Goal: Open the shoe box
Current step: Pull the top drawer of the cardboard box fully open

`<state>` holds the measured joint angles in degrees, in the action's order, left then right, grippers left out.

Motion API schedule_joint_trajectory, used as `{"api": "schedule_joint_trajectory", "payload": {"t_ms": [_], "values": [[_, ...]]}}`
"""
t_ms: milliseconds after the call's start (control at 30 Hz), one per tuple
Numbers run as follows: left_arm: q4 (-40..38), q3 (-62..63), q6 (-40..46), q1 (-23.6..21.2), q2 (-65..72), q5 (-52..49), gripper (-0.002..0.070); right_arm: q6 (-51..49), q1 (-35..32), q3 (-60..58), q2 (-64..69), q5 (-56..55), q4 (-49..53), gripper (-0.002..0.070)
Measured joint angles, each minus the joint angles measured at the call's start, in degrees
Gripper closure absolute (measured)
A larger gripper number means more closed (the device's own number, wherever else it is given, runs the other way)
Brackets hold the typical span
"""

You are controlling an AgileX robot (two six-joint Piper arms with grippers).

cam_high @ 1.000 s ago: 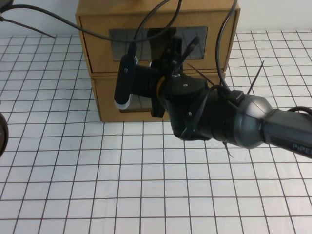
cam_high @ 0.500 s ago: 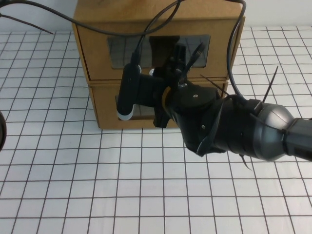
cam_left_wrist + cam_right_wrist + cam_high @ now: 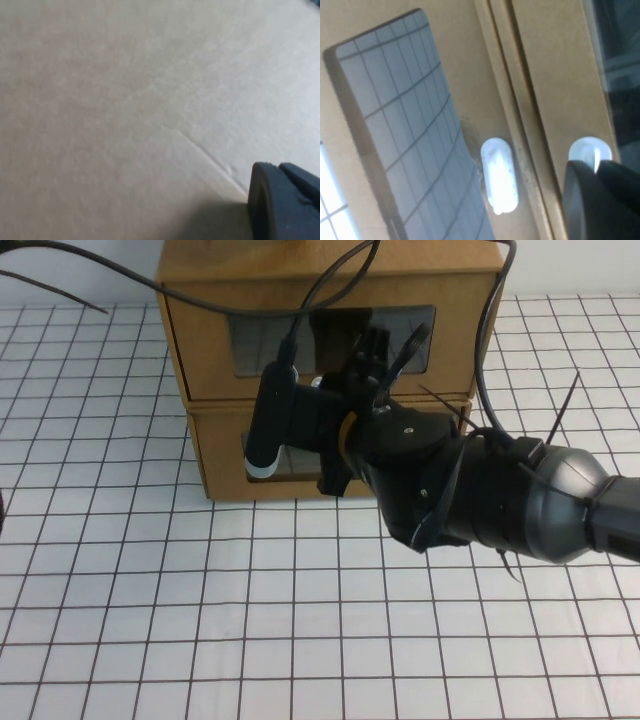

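Note:
Two brown cardboard shoe boxes are stacked at the back of the table, the upper box [image 3: 200, 340] on the lower box [image 3: 215, 455], each with a window in its front. My right gripper [image 3: 375, 348] is against the upper box's front. In the right wrist view my right gripper [image 3: 598, 172] is shut on the upper box's white pull tab [image 3: 590, 147]. The lower box's white tab [image 3: 499, 175] is free beside it. My left gripper [image 3: 279, 170] is out of the high view; its dark fingers lie together over a plain beige surface.
The white gridded table [image 3: 200, 620] spreads out in front of the boxes. Black cables [image 3: 120, 285] run over the top of the boxes to the right arm [image 3: 500, 500], which covers the right half of the lower box's front.
My right arm has shifted right and slightly toward the near side, and the upper box's front looks a little wider. The gripper has stayed shut on the tab.

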<state>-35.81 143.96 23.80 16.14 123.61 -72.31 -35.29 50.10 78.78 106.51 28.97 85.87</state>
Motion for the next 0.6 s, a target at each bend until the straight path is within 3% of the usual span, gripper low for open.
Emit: {"api": "schedule_joint_trajectory", "payload": {"t_ms": [600], "values": [[-2.17,-2.74,2.00,0.00,0.59,2.21,0.0678,0.82,0.03,-1.95,-0.64,-0.42,-0.57,0.0672]]}}
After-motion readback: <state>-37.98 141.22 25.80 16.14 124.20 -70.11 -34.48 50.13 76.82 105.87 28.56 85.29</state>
